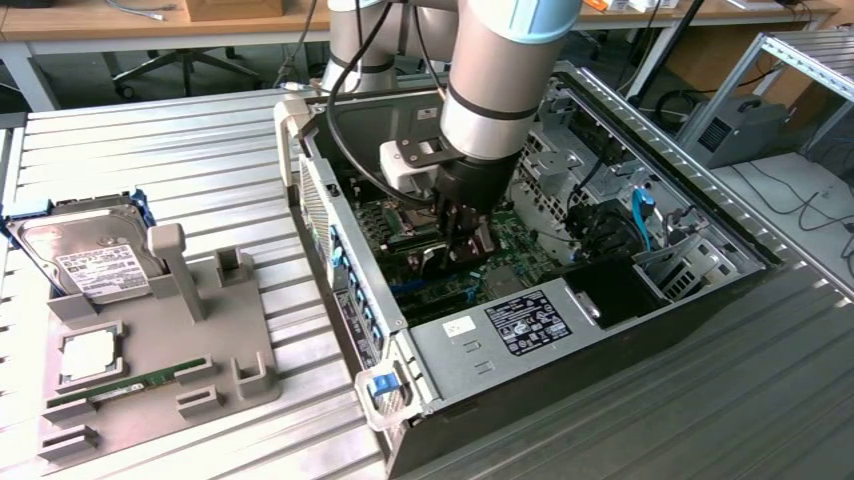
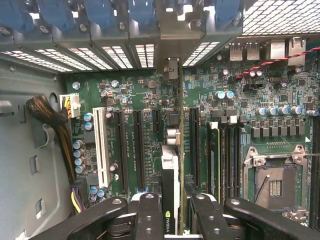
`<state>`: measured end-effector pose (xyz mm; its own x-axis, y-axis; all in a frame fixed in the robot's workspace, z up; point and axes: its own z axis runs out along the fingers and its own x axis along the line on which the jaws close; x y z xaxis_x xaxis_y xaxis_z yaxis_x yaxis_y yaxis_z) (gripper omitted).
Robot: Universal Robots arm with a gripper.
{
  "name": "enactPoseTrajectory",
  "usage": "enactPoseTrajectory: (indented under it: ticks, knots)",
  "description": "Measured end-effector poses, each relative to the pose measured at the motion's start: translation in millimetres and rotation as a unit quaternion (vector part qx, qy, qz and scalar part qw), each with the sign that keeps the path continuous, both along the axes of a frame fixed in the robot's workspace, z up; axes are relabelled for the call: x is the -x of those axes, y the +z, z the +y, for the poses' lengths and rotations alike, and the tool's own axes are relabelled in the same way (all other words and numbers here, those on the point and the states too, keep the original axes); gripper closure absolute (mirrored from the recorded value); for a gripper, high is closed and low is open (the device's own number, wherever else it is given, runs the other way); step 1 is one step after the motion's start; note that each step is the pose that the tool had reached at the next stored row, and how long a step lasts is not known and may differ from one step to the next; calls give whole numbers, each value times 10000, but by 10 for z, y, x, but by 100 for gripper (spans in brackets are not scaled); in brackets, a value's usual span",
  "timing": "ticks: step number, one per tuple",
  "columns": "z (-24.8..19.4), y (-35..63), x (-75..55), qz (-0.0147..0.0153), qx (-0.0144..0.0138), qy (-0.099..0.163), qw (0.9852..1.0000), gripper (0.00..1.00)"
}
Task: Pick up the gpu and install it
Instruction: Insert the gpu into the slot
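— What sits on the exterior view's left?
— A hard drive (image 1: 83,255) and a memory stick (image 1: 127,385), in a grey holder (image 1: 247,340) on the desk (image 1: 174,150).
— And the gpu (image 2: 170,160)?
— Further right, inside the open computer case (image 1: 627,370). It stands on edge over the motherboard (image 2: 142,90), in line with its long slots.
— The fingers (image 2: 149,215)?
— Closed on the gpu, one on each face.

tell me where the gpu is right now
Inside the open computer case, near the middle in the exterior view: the gpu stands edge-on in the gripper, over the expansion slots of the motherboard in the wrist view.
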<state>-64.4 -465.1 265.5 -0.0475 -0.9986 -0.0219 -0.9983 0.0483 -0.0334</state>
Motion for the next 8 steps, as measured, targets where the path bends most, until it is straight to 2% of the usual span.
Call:
enactPoseTrajectory:
  ticks: [8]
  knots:
    - [0,0,1,0,0,-1,10000,73]
